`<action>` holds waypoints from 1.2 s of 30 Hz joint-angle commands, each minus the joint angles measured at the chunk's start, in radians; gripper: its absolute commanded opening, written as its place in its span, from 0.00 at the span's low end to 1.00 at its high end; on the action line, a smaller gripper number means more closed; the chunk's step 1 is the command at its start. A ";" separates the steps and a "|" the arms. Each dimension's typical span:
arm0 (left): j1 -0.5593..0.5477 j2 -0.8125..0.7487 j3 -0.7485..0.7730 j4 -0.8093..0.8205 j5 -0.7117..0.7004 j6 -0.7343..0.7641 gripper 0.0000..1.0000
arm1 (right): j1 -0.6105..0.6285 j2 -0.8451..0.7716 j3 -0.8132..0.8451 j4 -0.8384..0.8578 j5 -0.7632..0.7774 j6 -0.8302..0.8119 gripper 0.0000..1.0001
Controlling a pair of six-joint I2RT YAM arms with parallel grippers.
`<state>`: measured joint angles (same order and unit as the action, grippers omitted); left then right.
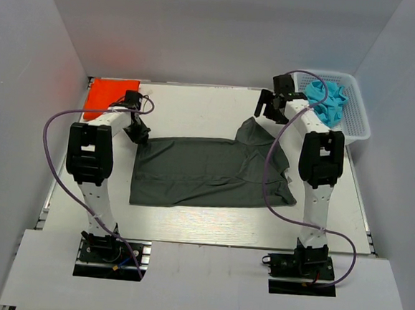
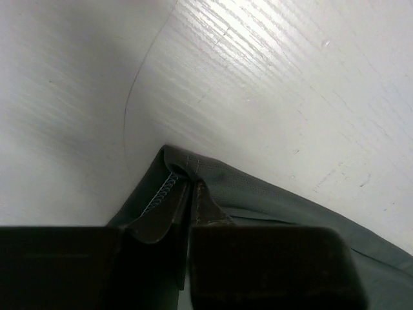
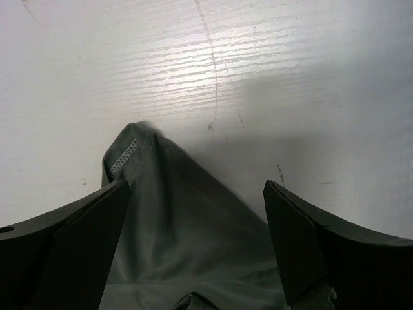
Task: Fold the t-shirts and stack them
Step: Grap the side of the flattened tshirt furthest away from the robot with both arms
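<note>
At far left, the orange shirt (image 1: 110,96) is set folded; the grey shirt (image 1: 206,171), yet to be folded, is pinched by the left gripper (image 2: 190,194), the right gripper (image 3: 197,187) being spread wide.

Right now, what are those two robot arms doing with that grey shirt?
They are working on folding it. The grey t-shirt lies spread on the table. The left gripper is pinching the shirt's far left corner. The right gripper is wide open just over the far right corner and is not holding anything. An orange-red t-shirt sits folded at the far left of the table. A blue bundle is in a white basket at the far right.
</note>
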<state>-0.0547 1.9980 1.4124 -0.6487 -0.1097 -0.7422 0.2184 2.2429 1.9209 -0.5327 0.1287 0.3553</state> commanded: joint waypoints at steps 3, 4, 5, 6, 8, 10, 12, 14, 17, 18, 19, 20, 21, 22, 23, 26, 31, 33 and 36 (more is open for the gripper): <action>0.010 -0.008 0.051 0.020 0.025 -0.008 0.15 | -0.011 0.037 0.068 0.008 -0.017 -0.053 0.90; 0.010 -0.008 0.062 -0.003 0.025 -0.008 0.15 | -0.013 0.053 0.075 0.004 -0.021 -0.056 0.90; 0.010 -0.008 0.083 -0.003 0.016 -0.008 0.10 | -0.008 0.058 0.087 0.007 -0.034 -0.056 0.90; 0.010 -0.008 0.095 -0.017 0.016 0.001 0.08 | -0.008 0.064 0.089 0.019 -0.038 -0.077 0.90; 0.010 -0.008 0.137 -0.052 0.016 0.010 0.00 | -0.008 0.078 0.087 0.055 -0.072 -0.088 0.90; 0.010 0.002 0.163 -0.080 0.016 0.010 0.00 | -0.005 0.093 0.098 0.082 -0.099 -0.119 0.90; 0.010 0.012 0.181 -0.091 0.025 0.023 0.00 | 0.004 0.110 0.107 0.112 -0.159 -0.150 0.90; 0.010 0.021 0.181 -0.091 0.045 0.033 0.00 | 0.007 0.136 0.118 0.111 -0.169 -0.145 0.90; 0.010 0.021 0.192 -0.091 0.068 0.047 0.00 | 0.012 0.165 0.130 0.128 -0.188 -0.142 0.89; 0.010 0.030 0.203 -0.091 0.077 0.047 0.00 | 0.012 0.168 0.133 0.137 -0.222 -0.145 0.86; 0.010 0.030 0.203 -0.091 0.087 0.056 0.00 | 0.012 0.176 0.147 0.142 -0.236 -0.144 0.82; 0.019 0.030 0.215 -0.091 0.087 0.056 0.00 | 0.015 0.204 0.158 0.134 -0.250 -0.139 0.79; 0.019 0.030 0.215 -0.103 0.087 0.066 0.00 | 0.016 0.207 0.177 0.126 -0.267 -0.138 0.75; 0.019 0.041 0.232 -0.117 0.087 0.066 0.00 | 0.019 0.219 0.181 0.117 -0.268 -0.138 0.73; 0.019 0.041 0.241 -0.117 0.087 0.075 0.00 | 0.019 0.222 0.178 0.117 -0.268 -0.136 0.70; 0.019 0.041 0.241 -0.127 0.087 0.087 0.00 | 0.021 0.202 0.146 0.125 -0.235 -0.119 0.06; 0.019 0.021 0.232 -0.137 0.087 0.096 0.00 | 0.018 0.081 0.061 0.204 -0.198 -0.156 0.00; 0.019 -0.002 0.221 -0.137 0.096 0.096 0.00 | 0.019 -0.038 -0.045 0.240 -0.190 -0.183 0.00; 0.019 -0.030 0.177 -0.126 0.096 0.106 0.00 | 0.022 -0.190 -0.290 0.352 -0.187 -0.199 0.00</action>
<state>-0.0410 2.0518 1.6135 -0.7765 -0.0296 -0.6544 0.2379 2.2444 1.7512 -0.3088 -0.0689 0.1978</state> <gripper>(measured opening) 0.030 0.010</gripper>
